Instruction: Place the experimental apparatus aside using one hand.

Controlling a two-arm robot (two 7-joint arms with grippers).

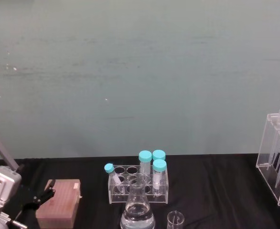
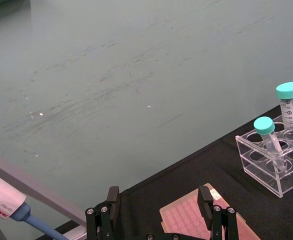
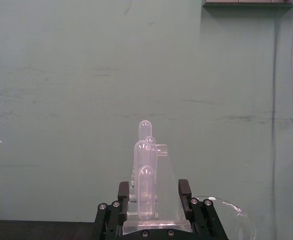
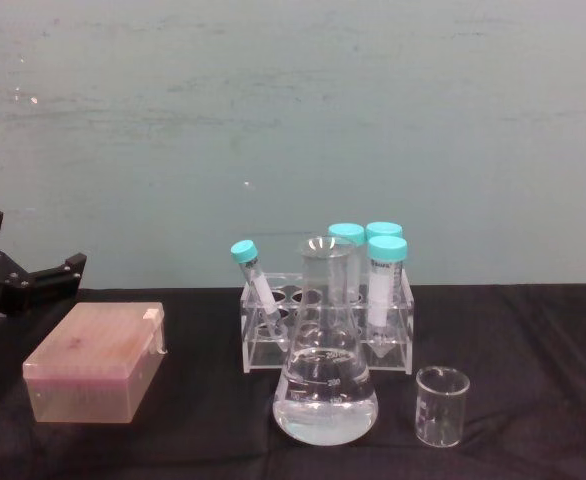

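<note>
Black tablecloth [image 1: 216, 176]; right claw [image 3: 154, 191] clamps tube rack [image 3: 147, 165], cut off at head view's edge; left claw [image 2: 159, 198] wide.

The left gripper [image 2: 159, 196] has flat black fingers [image 2: 205, 199] with silver screws [image 2: 90, 211] at their bases; a white-grey housing [image 1: 0, 187] sits behind it. The right gripper [image 3: 154, 190] is likewise black, studded with silver screws.

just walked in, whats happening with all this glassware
The right tool is shut on the tall clear acrylic rack of glass tubes at the far right of the black table. The large glass conical flask and small glass beaker stand at front centre, untouched. The left tool sits open beside a pink plastic box.
</note>
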